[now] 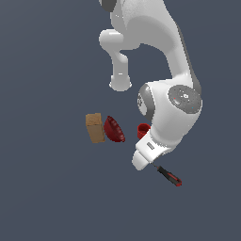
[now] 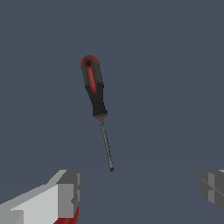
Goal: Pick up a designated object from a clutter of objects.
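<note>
Gripper [image 2: 140, 192] spread apart near the screwdriver [image 2: 97, 103].

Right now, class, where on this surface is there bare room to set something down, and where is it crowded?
Bare floor spreads to the exterior view's left of the tan box and below the screwdriver. It is crowded in the middle: box, dark red bowl and small red cup sit in a tight row, with the open gripper and arm over the cup and screwdriver tip.
</note>
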`<move>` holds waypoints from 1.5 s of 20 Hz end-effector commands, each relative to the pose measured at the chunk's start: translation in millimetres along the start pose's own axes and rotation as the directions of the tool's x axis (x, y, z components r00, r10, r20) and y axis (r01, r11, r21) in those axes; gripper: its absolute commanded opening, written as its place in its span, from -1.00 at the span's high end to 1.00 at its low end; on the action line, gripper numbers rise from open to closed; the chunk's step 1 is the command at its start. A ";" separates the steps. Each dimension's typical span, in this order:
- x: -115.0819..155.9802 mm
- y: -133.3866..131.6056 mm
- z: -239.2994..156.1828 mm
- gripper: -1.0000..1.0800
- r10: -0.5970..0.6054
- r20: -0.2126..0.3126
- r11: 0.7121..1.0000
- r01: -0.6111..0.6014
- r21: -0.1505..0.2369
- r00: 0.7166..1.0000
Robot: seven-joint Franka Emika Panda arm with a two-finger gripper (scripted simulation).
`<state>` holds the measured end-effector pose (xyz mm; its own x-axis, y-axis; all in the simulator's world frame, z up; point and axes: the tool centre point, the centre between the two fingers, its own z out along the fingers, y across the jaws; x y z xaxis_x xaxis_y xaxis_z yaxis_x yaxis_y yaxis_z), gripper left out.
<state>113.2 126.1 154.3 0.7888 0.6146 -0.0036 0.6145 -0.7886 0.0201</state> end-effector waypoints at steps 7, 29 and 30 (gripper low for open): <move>30.8 -25.8 62.3 -0.92 -0.162 -0.004 0.987 0.162 0.012 0.987; 39.7 -39.6 127.6 -0.92 -0.225 -0.008 0.974 0.225 0.019 0.974; 39.8 -39.8 131.5 -0.92 -0.225 -0.008 0.974 0.225 0.019 0.974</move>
<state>121.5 179.3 28.8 0.6306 0.7761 -0.0009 0.7761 -0.6306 -0.0004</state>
